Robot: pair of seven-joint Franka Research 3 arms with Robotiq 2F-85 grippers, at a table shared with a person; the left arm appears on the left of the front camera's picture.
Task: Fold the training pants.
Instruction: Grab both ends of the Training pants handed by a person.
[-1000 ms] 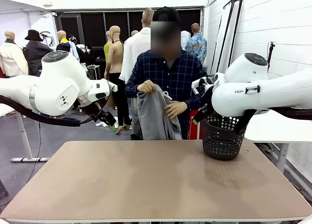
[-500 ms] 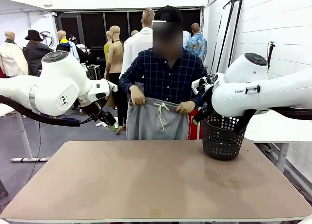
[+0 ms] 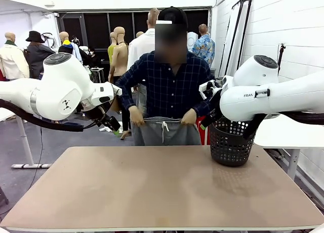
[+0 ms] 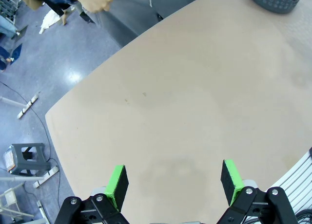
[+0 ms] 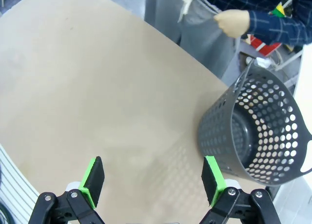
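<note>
Basket (image 3: 232, 144) on bench (image 3: 152, 192): bare bottom visible. Person (image 3: 169, 83) holds pants (image 3: 167, 133) beyond far edge, well apart from left pincer (image 4: 174, 181) and right pincer (image 5: 152, 180), both wide open, gripping nothing.

Grey pants (image 3: 174, 135): soft matt knit cloth, ribbed waistband (image 3: 154, 120), white cord drawstring (image 3: 163, 128). Table (image 3: 152, 190): smooth beige top, matt, few faint marks. Basket (image 3: 230, 147): dark grey plastic, perforated wall, dull sheen. My left arm (image 3: 58, 91), right arm (image 3: 263, 96): white glossy shell. My left gripper (image 4: 175, 177), right gripper (image 5: 152, 177): black matt frames, green matt pads (image 4: 117, 182). Person's shirt (image 3: 169, 86): checked woven cloth. Floor (image 4: 58, 68): smooth grey, glossy, catches light.
</note>
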